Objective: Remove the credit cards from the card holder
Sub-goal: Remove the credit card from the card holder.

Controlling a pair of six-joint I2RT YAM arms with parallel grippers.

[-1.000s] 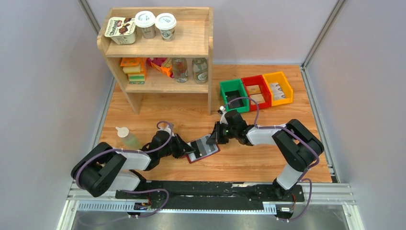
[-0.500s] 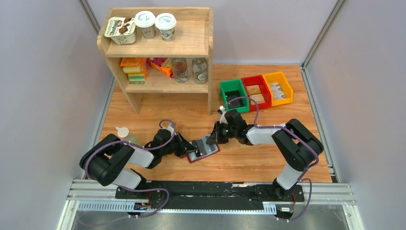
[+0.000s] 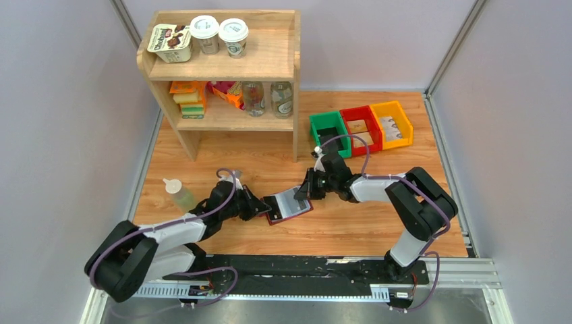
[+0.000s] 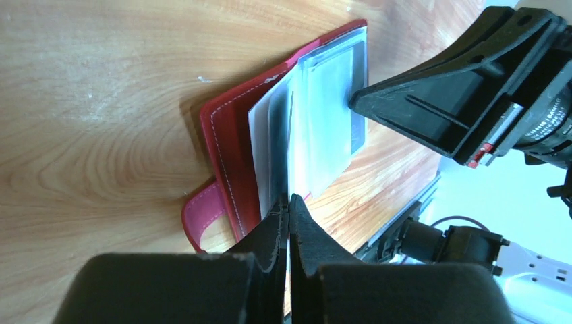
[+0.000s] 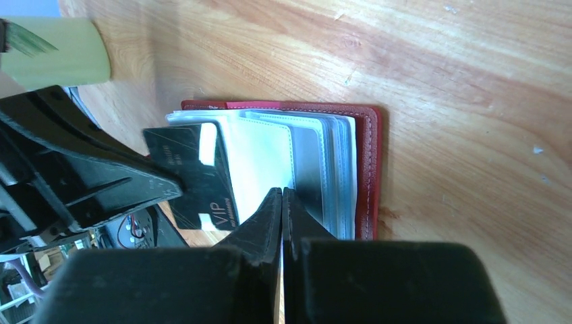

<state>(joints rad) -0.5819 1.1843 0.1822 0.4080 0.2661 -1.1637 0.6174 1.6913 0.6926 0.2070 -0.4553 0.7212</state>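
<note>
The dark-red card holder [image 3: 290, 206] lies open on the wooden table between my two grippers, its clear sleeves fanned up. In the left wrist view its red cover [image 4: 229, 135] and closing tab rest on the wood. A dark credit card [image 5: 199, 172] printed "VIP" sticks partly out of a sleeve on the holder's left side. My left gripper [image 3: 262, 208] is shut on that card's outer edge, jaws pressed together [image 4: 289, 201]. My right gripper [image 3: 303, 194] is shut on a clear sleeve from the opposite side [image 5: 282, 194], beside the red cover [image 5: 369, 169].
A pale green squeeze bottle [image 3: 179, 194] stands left of the left arm. A wooden shelf [image 3: 222, 67] with cups and packets fills the back left. Green [image 3: 329, 133], red [image 3: 361, 128] and yellow [image 3: 391, 123] bins sit at the back right.
My left gripper has closed onto the card's edge and its elbow has swung out further left. The holder has shifted slightly away from the arms' bases. My right gripper stays shut.
</note>
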